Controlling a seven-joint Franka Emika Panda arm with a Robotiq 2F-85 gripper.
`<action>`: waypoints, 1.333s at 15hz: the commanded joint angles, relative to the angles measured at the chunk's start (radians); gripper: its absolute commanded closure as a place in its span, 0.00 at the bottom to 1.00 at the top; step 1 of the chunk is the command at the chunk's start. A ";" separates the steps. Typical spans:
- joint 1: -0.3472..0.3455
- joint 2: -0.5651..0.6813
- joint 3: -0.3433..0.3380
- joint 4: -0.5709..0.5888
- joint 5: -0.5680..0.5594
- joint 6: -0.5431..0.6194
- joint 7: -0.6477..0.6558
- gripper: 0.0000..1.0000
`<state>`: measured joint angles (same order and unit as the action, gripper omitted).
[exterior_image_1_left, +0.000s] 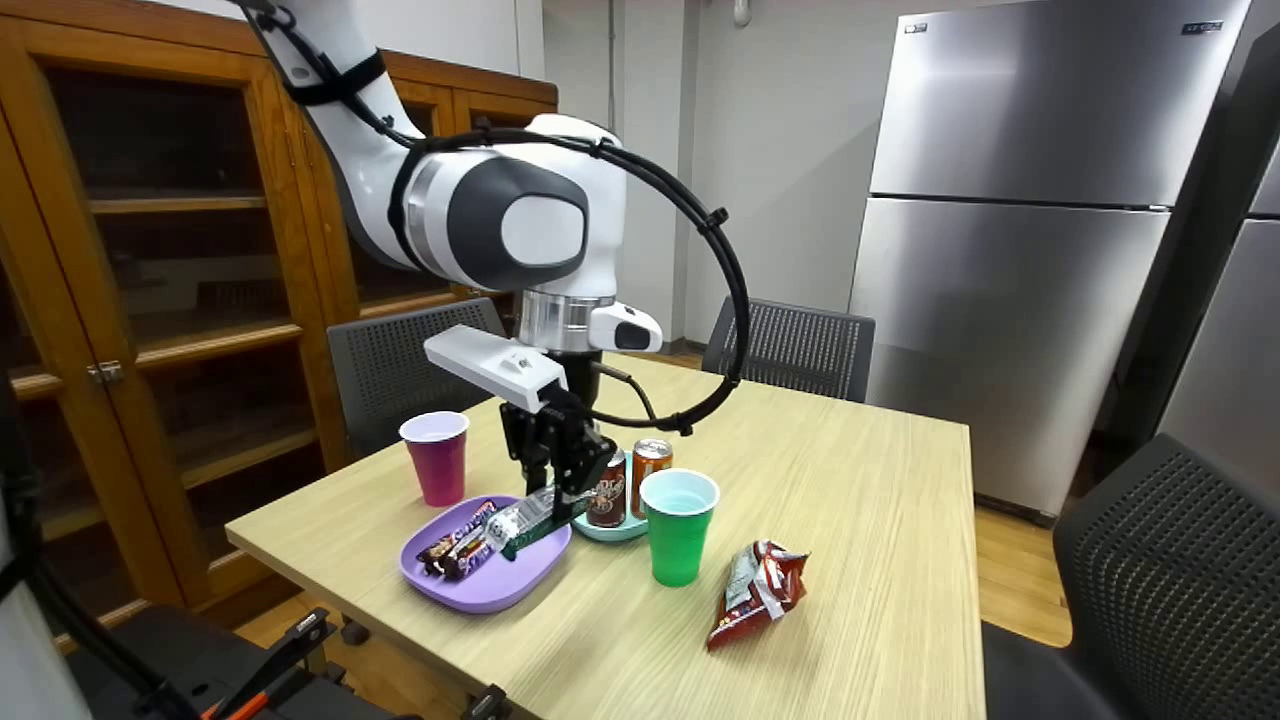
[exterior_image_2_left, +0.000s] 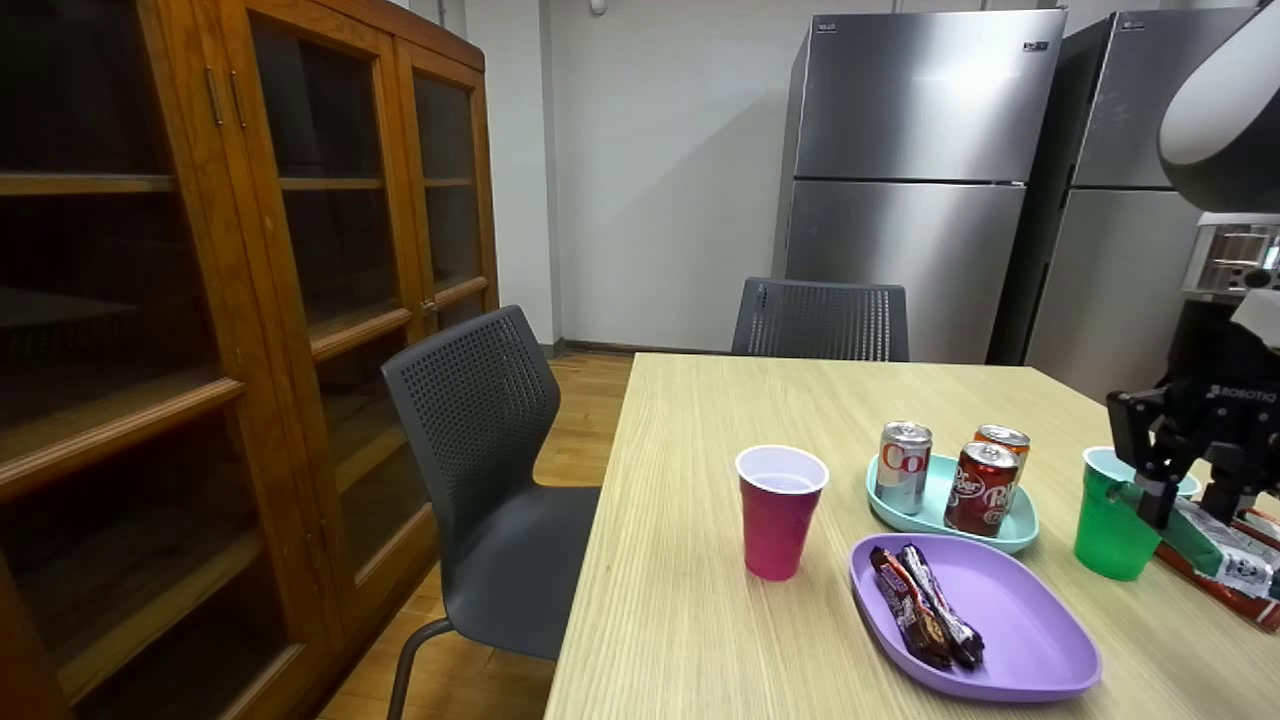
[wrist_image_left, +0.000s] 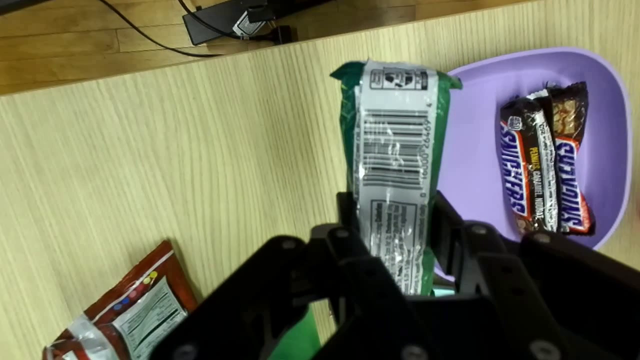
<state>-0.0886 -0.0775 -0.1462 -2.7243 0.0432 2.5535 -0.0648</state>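
Wrist view: my fingers grip the green-wrapped bar by its long edges, above the surface; a light hold on slick film could let it slip. Only here does the barcode show. In an exterior view, the bar hides part of the purple plate; the green cup stands near, and a low swing could tip it. In an exterior view, bar and plate show apart; a silver can, unseen from the wrist, stands in the turquoise dish.

wrapped bar in claw, candy bars on plate, cans on tray behind plate
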 joint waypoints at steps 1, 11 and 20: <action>0.022 -0.006 0.027 -0.023 0.035 0.015 -0.089 0.87; 0.073 0.133 0.092 0.036 0.098 0.029 -0.166 0.87; 0.063 0.293 0.158 0.133 0.091 0.119 -0.169 0.87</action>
<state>-0.0140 0.1559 -0.0149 -2.6415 0.1243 2.6493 -0.2113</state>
